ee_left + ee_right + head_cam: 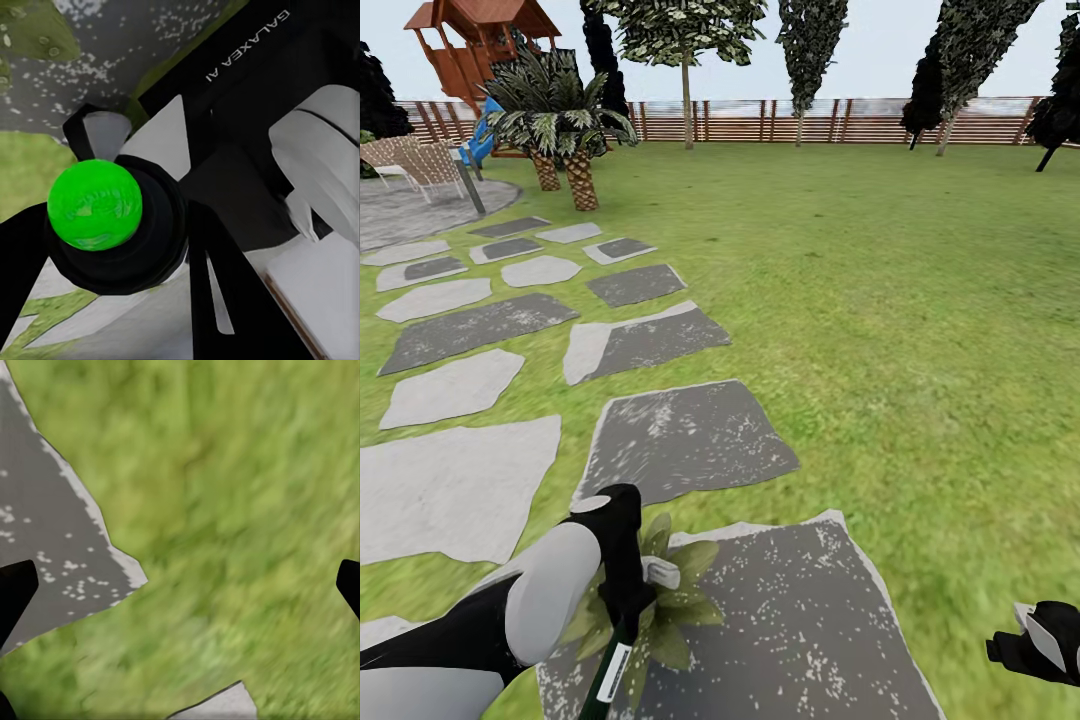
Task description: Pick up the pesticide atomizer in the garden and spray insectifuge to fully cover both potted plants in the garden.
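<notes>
The left pincer (622, 590) hung low over a dark speckled slab (800, 620), clenched on the atomizer (612, 670) — a slim dark-green bottle with a white label that slanted down and away below the fingers. In the left wrist view a bright green ball (95, 204) sat in a black round collar (142, 247) between the black fingers (225, 292); whether that ball belonged to the bottle could not be told.

Directly under the pincer, on the near left part of the same slab, lay one plant (670, 600) — a rosette of pointed green leaves spread flat, partly hidden by the arm. Its leaves touched the slab and a speckled leaf (37, 34) showed beyond the pincer in the left wrist view.

The right pincer (1040, 640) was off to the right of the slab, over lawn (900, 330), well apart from the plant. In the right wrist view its two black fingertips (15, 589) stood wide apart with nothing between them — released — above grass and a pale-edged corner of slab (52, 532).

Beyond the slab, more grey stones (680, 440) led away to the left toward a round patio (410, 210). Two palms (560, 130) stood beside the patio, a wooden play tower (480, 45) behind them, and a slatted fence (810, 120) ran across the far edge of the lawn.
</notes>
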Controlling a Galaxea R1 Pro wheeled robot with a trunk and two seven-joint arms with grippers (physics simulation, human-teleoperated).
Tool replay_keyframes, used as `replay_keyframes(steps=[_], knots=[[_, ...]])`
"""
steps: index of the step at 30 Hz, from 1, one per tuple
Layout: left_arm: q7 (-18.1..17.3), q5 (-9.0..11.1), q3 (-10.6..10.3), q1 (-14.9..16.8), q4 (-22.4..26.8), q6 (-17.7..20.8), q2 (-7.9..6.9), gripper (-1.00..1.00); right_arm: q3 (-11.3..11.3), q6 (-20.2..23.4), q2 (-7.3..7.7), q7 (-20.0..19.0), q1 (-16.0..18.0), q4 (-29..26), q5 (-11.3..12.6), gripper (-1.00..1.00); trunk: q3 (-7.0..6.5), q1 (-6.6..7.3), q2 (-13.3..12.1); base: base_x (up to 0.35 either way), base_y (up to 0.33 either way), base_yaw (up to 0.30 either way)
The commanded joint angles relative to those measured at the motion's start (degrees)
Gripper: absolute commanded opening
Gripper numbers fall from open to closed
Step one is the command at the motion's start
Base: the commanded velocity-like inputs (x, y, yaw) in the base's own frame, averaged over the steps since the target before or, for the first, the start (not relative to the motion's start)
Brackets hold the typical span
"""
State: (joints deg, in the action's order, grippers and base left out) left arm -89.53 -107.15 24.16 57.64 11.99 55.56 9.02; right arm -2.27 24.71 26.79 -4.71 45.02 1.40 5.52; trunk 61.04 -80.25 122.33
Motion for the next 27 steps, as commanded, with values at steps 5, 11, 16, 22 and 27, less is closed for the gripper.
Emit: replay_keyframes(steps=[5,11,16,22,27], knots=[[-0.47,-0.6,0.52,0.02,-0.64,0.6,0.01,-1.0,-0.28,0.07,0.01,-0.12,0.07,0.11,0.55,1.0,0.05,0.01,0.02,0.0,0.0,0.0],[-0.47,-0.6,0.54,0.02,-4.33,0.6,-0.04,-1.0,-0.28,0.07,-0.03,-0.12,0.07,0.12,0.55,1.0,0.05,0.01,0.02,0.0,0.0,0.0],[-0.47,-0.6,0.54,0.02,-4.88,0.6,-0.08,-1.0,-0.28,0.07,0.0,-0.12,0.07,0.1,0.55,1.0,0.05,0.01,0.02,0.0,0.0,0.0],[-0.47,-0.6,0.54,0.02,-4.87,0.6,-0.14,-1.0,-0.28,0.07,0.01,-0.12,0.07,0.1,0.55,1.0,0.05,0.01,0.02,0.0,0.0,0.0],[-0.47,-0.6,0.53,0.02,-4.79,0.6,-0.14,-1.0,-0.28,0.07,0.0,-0.12,0.07,0.11,0.55,1.0,0.05,0.01,0.02,-0.175,0.049,0.0]])
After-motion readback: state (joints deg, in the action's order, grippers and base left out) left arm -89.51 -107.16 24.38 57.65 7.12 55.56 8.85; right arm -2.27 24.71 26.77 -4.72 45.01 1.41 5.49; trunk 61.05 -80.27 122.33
